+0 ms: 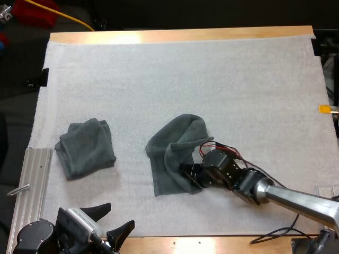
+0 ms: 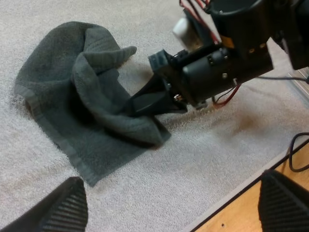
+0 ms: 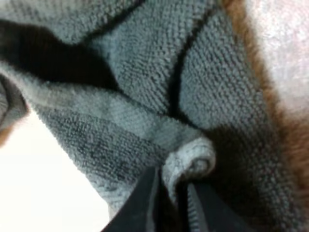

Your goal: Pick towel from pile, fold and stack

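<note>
A crumpled dark grey-green towel (image 1: 172, 153) lies in the middle of the white mat, partly doubled over on itself. My right gripper (image 1: 189, 172) is low at its right side, shut on a rolled fold of the towel's edge (image 3: 190, 159); both black fingers (image 3: 140, 203) press on that fold. In the left wrist view the same towel (image 2: 72, 111) lies spread, with the right gripper (image 2: 142, 104) dug into its raised fold. A second towel (image 1: 86, 148), roughly folded, rests at the mat's left. My left gripper (image 1: 114, 225) hovers open over the mat's near edge, its fingers (image 2: 63, 208) wide apart.
A ribbed metal rail (image 1: 29, 182) runs along the table's near left side. The wooden table edge (image 1: 180, 36) borders the mat at the far side and the near side (image 2: 251, 212). Bare mat (image 1: 212, 79) stretches across the far half.
</note>
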